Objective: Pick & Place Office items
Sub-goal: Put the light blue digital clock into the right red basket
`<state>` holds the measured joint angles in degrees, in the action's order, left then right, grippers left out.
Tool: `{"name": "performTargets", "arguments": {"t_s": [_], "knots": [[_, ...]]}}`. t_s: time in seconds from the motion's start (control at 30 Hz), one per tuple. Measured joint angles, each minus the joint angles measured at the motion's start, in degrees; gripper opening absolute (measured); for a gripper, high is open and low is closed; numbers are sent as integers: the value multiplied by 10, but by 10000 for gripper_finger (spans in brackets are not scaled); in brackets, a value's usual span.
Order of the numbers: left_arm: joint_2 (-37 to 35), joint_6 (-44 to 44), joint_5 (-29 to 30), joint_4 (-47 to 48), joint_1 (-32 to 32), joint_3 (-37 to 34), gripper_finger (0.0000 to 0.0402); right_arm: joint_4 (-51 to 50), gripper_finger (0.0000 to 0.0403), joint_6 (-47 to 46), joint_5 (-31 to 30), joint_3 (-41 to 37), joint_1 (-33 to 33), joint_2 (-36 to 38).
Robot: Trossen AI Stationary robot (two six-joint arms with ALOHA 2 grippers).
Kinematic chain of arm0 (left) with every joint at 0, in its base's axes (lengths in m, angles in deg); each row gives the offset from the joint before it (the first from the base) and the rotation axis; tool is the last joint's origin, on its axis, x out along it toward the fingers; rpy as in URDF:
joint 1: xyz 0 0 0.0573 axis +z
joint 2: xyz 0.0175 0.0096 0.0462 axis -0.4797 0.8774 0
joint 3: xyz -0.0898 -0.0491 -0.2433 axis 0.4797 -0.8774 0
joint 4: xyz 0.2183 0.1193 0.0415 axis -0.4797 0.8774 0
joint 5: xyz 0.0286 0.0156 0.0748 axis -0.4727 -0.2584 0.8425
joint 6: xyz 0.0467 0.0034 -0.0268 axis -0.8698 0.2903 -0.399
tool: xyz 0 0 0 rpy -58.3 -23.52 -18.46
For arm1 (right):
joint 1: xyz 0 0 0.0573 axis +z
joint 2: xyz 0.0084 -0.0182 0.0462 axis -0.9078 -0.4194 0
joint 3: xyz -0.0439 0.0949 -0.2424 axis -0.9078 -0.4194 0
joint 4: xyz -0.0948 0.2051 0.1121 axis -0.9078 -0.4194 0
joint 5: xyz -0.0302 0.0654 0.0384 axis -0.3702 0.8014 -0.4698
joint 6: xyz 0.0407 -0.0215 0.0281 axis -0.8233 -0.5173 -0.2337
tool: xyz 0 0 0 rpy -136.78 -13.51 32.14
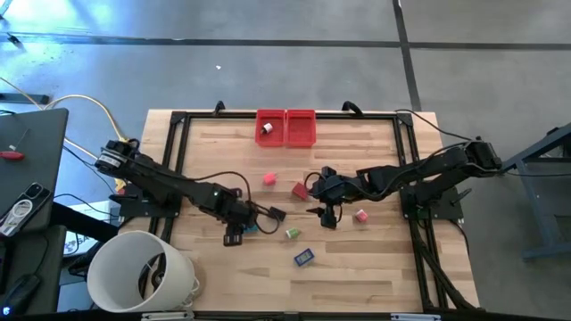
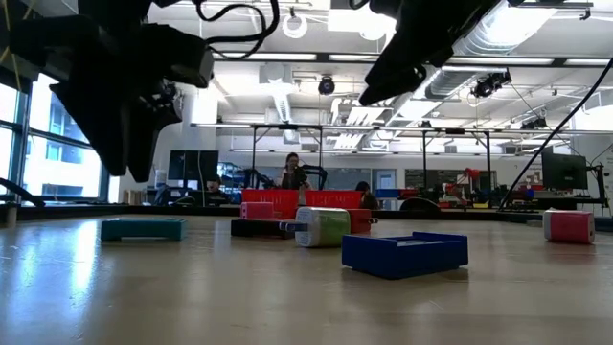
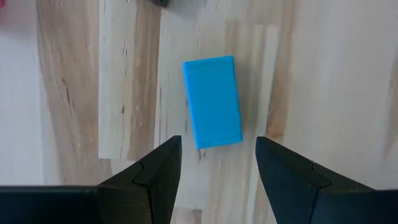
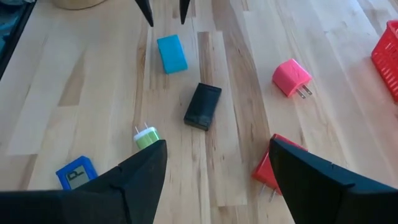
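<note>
My left gripper (image 3: pixel 217 146) hangs open just above the table, pointing steeply down, its fingertips just short of one short end of a teal block (image 3: pixel 212 101) that lies flat on the wood. In the high view that gripper (image 1: pixel 240 230) is left of centre. My right gripper (image 1: pixel 326 212) hovers open over the middle, above the table, holding nothing. Loose on the table lie a black piece (image 4: pixel 203 106), a pink plug (image 4: pixel 291 77), a red piece (image 4: pixel 266 169), a green piece (image 4: pixel 147 137), a dark blue piece (image 4: pixel 76 174) and a pink-and-white piece (image 1: pixel 361 215).
Two red bins (image 1: pixel 286 127) stand side by side at the far edge; the left one holds a white piece (image 1: pixel 266 129). A big white bucket (image 1: pixel 143 272) stands on the table's near left corner. A black frame (image 1: pixel 403 134) rims the table.
</note>
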<state>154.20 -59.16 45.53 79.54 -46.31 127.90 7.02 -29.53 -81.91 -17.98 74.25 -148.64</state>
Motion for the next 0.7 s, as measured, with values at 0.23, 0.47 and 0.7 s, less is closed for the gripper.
{"name": "performTargets", "arguments": {"t_s": [0.23, 0.47, 0.7], "knots": [[45, 2, -4, -24, -13, 0, 198, 1, 270, -8, -1, 0, 16, 0], [56, 2, 21, -29, -26, 0, 198, 8, 270, -53, -3, 0, 44, 0], [56, 12, 59, -29, -25, 0, 198, 44, 270, -53, -3, 0, 82, 0]]}}
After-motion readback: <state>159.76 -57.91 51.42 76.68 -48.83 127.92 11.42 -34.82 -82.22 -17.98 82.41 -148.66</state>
